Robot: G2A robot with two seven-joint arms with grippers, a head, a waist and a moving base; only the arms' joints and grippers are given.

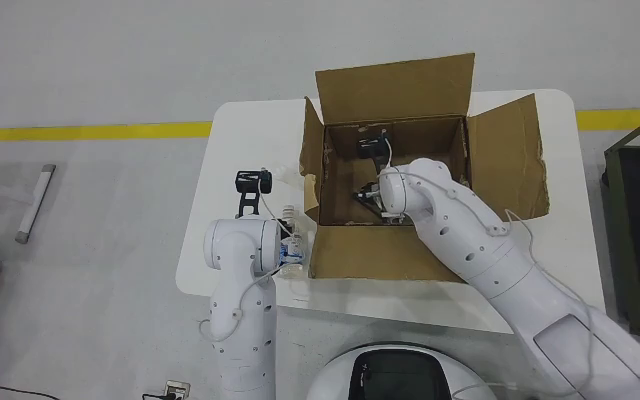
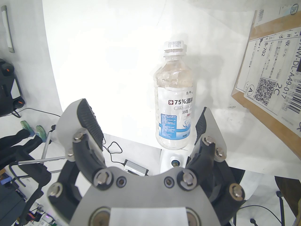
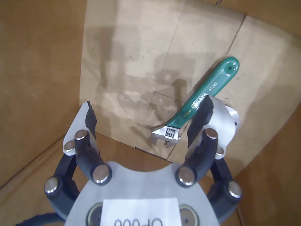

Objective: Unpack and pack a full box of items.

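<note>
Cardboard box (image 1: 390, 265) sits open on the white table (image 1: 240, 140), around the centre of the top view, with its flaps folded outward. On its floor lies a green-handled adjustable wrench (image 3: 209, 90). The right gripper (image 3: 145, 116) is down inside the box, its fingers (image 3: 91, 121) spread wide and grasping nothing. The wrench head sits between them, but the handle runs off behind one finger, and I cannot tell whether that pad touches it.

Closing from here looks risky. The wrench is thin, flat against the cardboard and off to one side of the gripper, so the fingers would likely shove it sideways or catch only an edge. A hold close to the heavy steel head could let it swing or slip out on the lift. Pressing lower to get around it may dig the fingertips into the box floor, and the forearm crossing the near wall could drag the box.

Outside, at the box's lower left in the top view, a clear bottle (image 2: 174, 102) rests on the table near its front edge. It is just ahead of the left gripper (image 2: 144, 118), which is released and empty. Round and smooth, the bottle could roll off if nudged.
</note>
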